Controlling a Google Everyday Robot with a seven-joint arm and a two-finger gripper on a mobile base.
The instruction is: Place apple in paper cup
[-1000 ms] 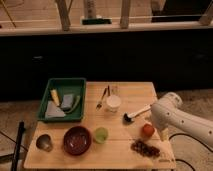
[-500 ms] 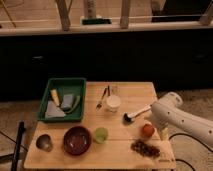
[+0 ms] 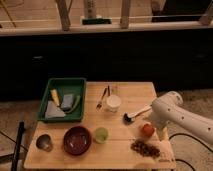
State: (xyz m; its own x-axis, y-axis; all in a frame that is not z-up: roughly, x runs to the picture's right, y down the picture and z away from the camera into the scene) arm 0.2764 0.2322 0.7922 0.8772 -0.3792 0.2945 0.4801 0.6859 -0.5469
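Moved since half a second ago: nothing I can make out; arm, apple and paper cup sit where they did.
Camera view: looks down on a pale wooden worktop (image 3: 135,92) in the lower half of the frame, with dark wall and a window ledge above it.
Arm: white arm (image 3: 175,112) reaches in from the lower right, its rounded end over the right edge of the worktop.
Gripper: the gripper (image 3: 157,131) is low at the right of the frame, just beside the apple on its right side, mostly tucked under the white housing.
Jaws: cannot tell whether they are apart or together.
Apple: red-orange apple (image 3: 147,129) rests on the worktop at centre right, not in any cup, with no contact I can confirm.
Paper cup: white paper cup (image 3: 113,103) stands upright near the middle of the worktop, up and left of the apple, well apart from it.
Black ladle: black ladle (image 3: 134,116) lies between cup and apple, handle pointing up right.
Fork: fork (image 3: 103,96) lies just left of the paper cup.
Nuts: brown pile of nuts (image 3: 145,148) sits just below the apple.
Green tray: green tray (image 3: 67,80) at upper left of the worktop holds a few small items.
Front row: metal cup (image 3: 44,142), dark red bowl (image 3: 77,140) and light-green cup (image 3: 101,134), left to right along the lower edge.
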